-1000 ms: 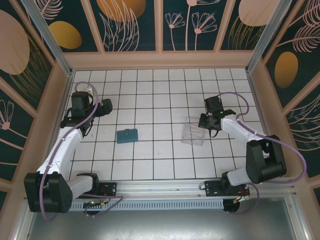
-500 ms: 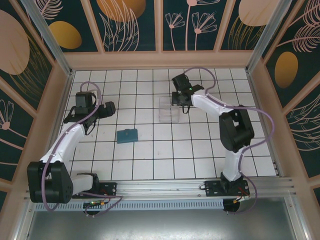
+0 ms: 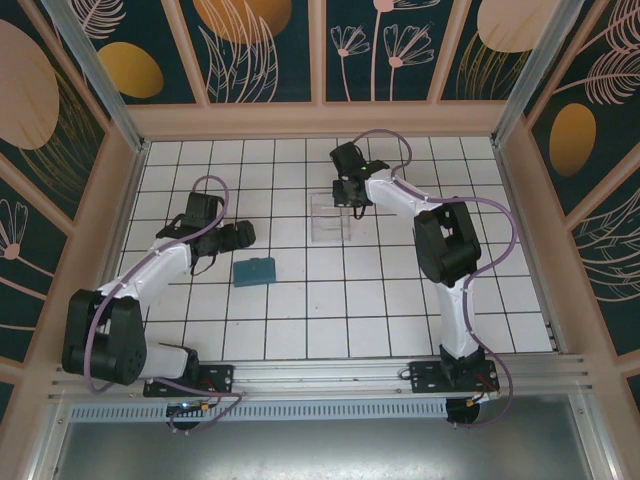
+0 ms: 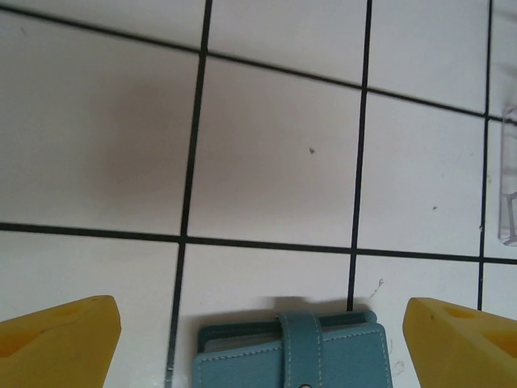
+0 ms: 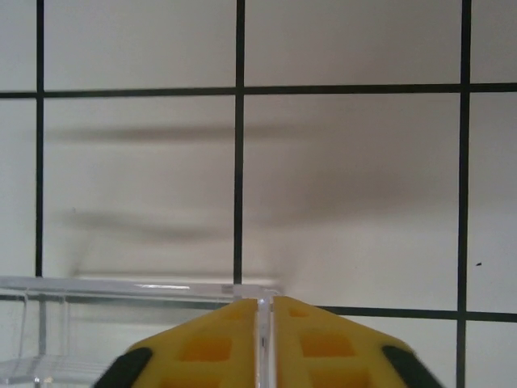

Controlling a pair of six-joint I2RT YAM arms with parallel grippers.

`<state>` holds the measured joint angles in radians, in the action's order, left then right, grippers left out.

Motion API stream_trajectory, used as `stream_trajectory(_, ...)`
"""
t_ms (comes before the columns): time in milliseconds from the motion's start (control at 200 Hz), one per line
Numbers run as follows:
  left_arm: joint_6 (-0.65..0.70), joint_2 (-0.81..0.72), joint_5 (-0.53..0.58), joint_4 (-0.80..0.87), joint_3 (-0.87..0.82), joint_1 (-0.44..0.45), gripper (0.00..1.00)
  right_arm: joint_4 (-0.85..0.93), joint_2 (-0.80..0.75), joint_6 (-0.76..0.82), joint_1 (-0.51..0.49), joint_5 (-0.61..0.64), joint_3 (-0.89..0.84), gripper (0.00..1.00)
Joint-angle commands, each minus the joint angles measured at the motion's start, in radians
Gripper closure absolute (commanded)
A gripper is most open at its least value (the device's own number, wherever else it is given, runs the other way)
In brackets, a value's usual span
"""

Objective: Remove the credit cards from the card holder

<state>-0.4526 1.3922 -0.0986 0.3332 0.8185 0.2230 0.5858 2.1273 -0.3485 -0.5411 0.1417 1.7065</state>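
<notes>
The card holder (image 3: 255,271) lies closed on the white tiles left of centre, a teal wallet with its strap (image 4: 300,347) snapped over the front. The credit cards are hidden inside it. My left gripper (image 3: 240,236) hangs just behind the holder, open, and in the left wrist view its yellow fingertips (image 4: 89,319) stand wide on either side of the holder's far edge (image 4: 295,356) without touching it. My right gripper (image 3: 345,195) is at the far middle of the table, shut (image 5: 265,303) on the wall of a clear plastic box (image 3: 332,222).
The clear box (image 5: 121,287) stands about one tile behind and to the right of the card holder. A raised wooden rim (image 3: 320,120) with patterned walls encloses the tiled table. A corner of the clear box (image 4: 509,218) shows at the right edge of the left wrist view.
The right arm swung the clear box from the right middle of the table to the far middle. The left gripper moved right and nearer, up to the card holder.
</notes>
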Motion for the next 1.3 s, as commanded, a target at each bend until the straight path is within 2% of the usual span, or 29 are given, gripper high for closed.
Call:
stream_trajectory(0, -0.071, 0.064, -0.030, -0.019, -0.009, 0.042, 0.10, 0.027, -0.015, -0.014, 0.000, 0.022, 0.029, 0.81)
stream_trajectory(180, -0.063, 0.138, -0.032, -0.014, -0.012, 0.095, 0.13, 0.023, -0.081, -0.023, 0.000, 0.021, -0.002, 0.63)
stream_trajectory(255, -0.063, 0.149, -0.058, -0.015, -0.021, 0.104, 0.15, 0.019, -0.120, -0.026, -0.022, 0.020, -0.024, 0.59)
stream_trajectory(485, -0.087, 0.116, -0.138, -0.013, -0.074, 0.167, 0.15, 0.003, -0.251, -0.033, -0.047, 0.012, -0.118, 0.55)
stream_trajectory(791, -0.201, 0.027, -0.199, -0.062, -0.180, 0.281, 0.15, -0.029, -0.445, -0.067, -0.062, -0.006, -0.320, 0.54)
stream_trajectory(931, -0.208, 0.040, -0.177, -0.059, -0.149, 0.320, 0.18, -0.042, -0.497, -0.084, -0.063, -0.021, -0.402, 0.53)
stream_trajectory(1081, -0.160, 0.067, -0.039, 0.050, -0.068, 0.329, 0.28, -0.059, -0.511, -0.099, -0.065, -0.043, -0.461, 0.53)
stream_trajectory(1236, -0.099, 0.107, 0.059, 0.145, 0.008, 0.329, 0.20, -0.070, -0.510, -0.112, -0.080, -0.054, -0.493, 0.53)
stream_trajectory(1296, -0.077, 0.126, 0.067, 0.160, 0.027, 0.328, 0.21, -0.071, -0.502, -0.117, -0.088, -0.056, -0.495, 0.53)
